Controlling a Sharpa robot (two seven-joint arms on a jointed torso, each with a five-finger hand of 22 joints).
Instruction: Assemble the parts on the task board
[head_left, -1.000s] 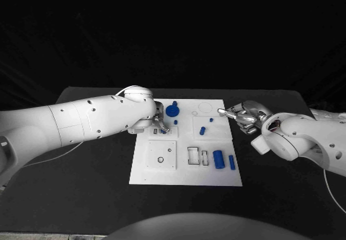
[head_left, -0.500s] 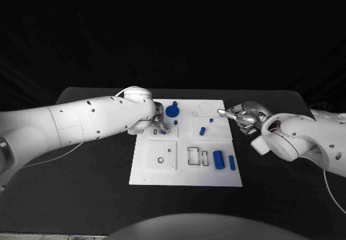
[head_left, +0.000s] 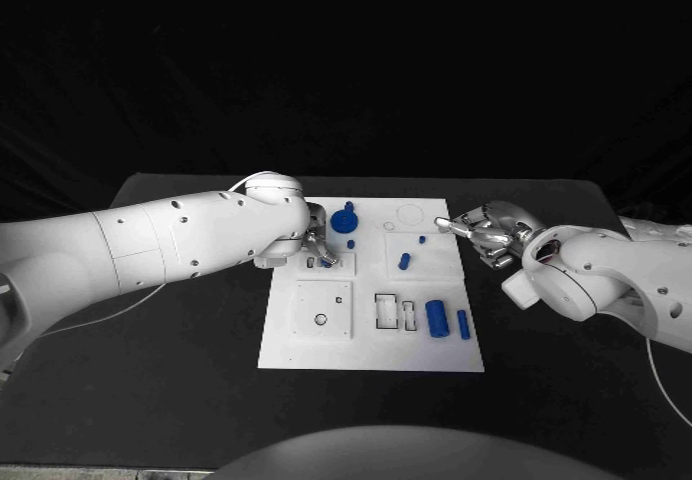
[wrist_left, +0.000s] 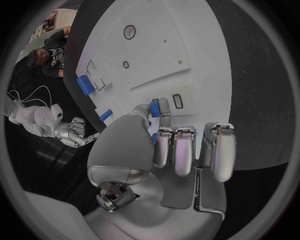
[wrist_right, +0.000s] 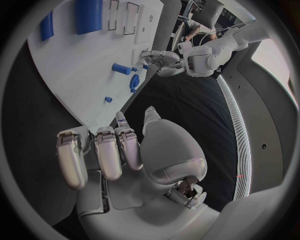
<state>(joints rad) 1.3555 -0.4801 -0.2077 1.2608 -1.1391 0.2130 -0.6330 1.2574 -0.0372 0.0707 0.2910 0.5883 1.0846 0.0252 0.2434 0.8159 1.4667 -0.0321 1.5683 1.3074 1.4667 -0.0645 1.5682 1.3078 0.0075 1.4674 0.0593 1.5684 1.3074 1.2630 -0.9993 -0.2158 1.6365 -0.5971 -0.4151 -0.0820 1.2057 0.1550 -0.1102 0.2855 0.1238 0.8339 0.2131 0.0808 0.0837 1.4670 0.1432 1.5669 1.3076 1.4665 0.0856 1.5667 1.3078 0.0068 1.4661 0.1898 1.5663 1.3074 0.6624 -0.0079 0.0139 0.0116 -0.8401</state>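
Observation:
The white task board (head_left: 372, 340) lies mid-table. My left hand (head_left: 320, 248) hovers over its far left part, the thumb and a finger pinching a small blue peg (wrist_left: 154, 107) beside a small slot (wrist_left: 177, 101), the other fingers curled. A round blue part (head_left: 345, 220) stands just behind that hand. A short blue piece (head_left: 405, 262) and a tiny blue one (head_left: 423, 239) sit further right. Two blue cylinders (head_left: 437, 318) lie at the near right. My right hand (head_left: 485, 232) hangs at the board's far right edge, fingers curled (wrist_right: 106, 152), holding nothing.
Empty rectangular recesses (head_left: 388, 311) and a square plate with a small ring (head_left: 320, 320) take up the board's near half. The black table (head_left: 173, 380) spreads round the board. A thin white cable (head_left: 101, 315) runs under my left arm.

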